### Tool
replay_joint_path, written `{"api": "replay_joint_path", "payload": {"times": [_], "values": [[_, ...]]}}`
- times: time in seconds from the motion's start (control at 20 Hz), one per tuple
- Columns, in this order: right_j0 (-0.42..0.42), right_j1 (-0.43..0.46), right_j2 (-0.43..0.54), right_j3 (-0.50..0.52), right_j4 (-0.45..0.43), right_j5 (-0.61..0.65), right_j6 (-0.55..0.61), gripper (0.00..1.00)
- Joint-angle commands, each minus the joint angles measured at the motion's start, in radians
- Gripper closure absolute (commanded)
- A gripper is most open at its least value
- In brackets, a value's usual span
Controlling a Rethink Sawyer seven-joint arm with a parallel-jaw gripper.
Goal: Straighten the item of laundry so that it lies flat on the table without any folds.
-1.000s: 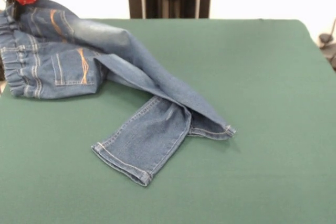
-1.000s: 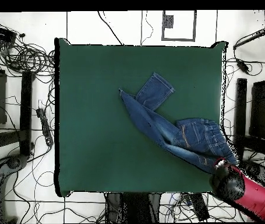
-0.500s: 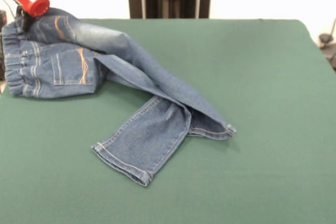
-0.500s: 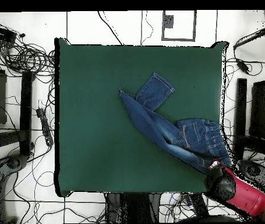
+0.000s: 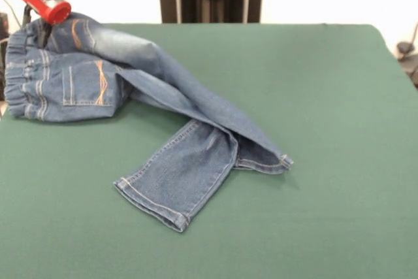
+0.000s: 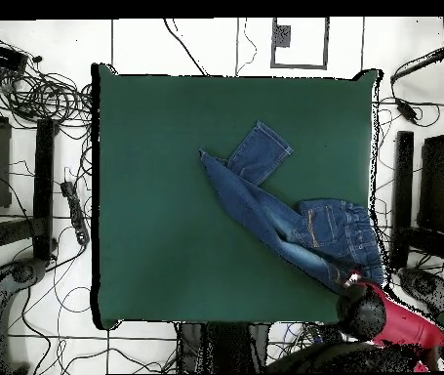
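The item of laundry (image 5: 163,89), a small pair of blue jeans, lies crumpled at the left of the green table (image 5: 313,96). Its gathered waistband sits at the table's left edge, with the orange-stitched pockets facing up. One leg runs diagonally toward the middle and lies over the other, which is folded back under it and ends in a pale-stitched hem near the front. My gripper (image 5: 39,27) stands at the far left corner, wide open at the waistband's upper part. In the overhead view the jeans (image 6: 303,229) reach the table's (image 6: 167,195) lower right corner, where the gripper (image 6: 354,283) is.
The waistband lies right at the table's edge. In the overhead view, cables (image 6: 30,93) lie on the floor to the left of the table and dark stands (image 6: 430,195) are on the right.
The gripper has moved a little toward the table's middle, along the far edge. It has drawn the jeans' waistband with it and opened wide. The legs have not moved.
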Motion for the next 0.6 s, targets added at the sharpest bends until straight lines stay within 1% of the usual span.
{"api": "replay_joint_path", "payload": {"times": [0.05, 0.1, 0.15, 0.25, 0.3, 0.4, 0.5, 0.6], "values": [[0.072, 0.027, 0.047, 0.106, 0.079, -0.028, 0.216, 0.00], [0.095, 0.006, 0.035, 0.109, 0.083, -0.003, 0.210, 0.00], [0.098, -0.037, 0.051, 0.119, 0.075, 0.038, 0.186, 0.00], [0.122, -0.079, 0.042, 0.123, 0.085, 0.099, 0.170, 0.00], [0.149, -0.113, 0.028, 0.123, 0.092, 0.149, 0.160, 0.00], [0.181, -0.154, 0.011, 0.124, 0.102, 0.204, 0.151, 0.00], [0.216, -0.176, -0.014, 0.128, 0.109, 0.242, 0.152, 0.00], [0.227, -0.179, -0.019, 0.130, 0.115, 0.265, 0.156, 0.00]]}}
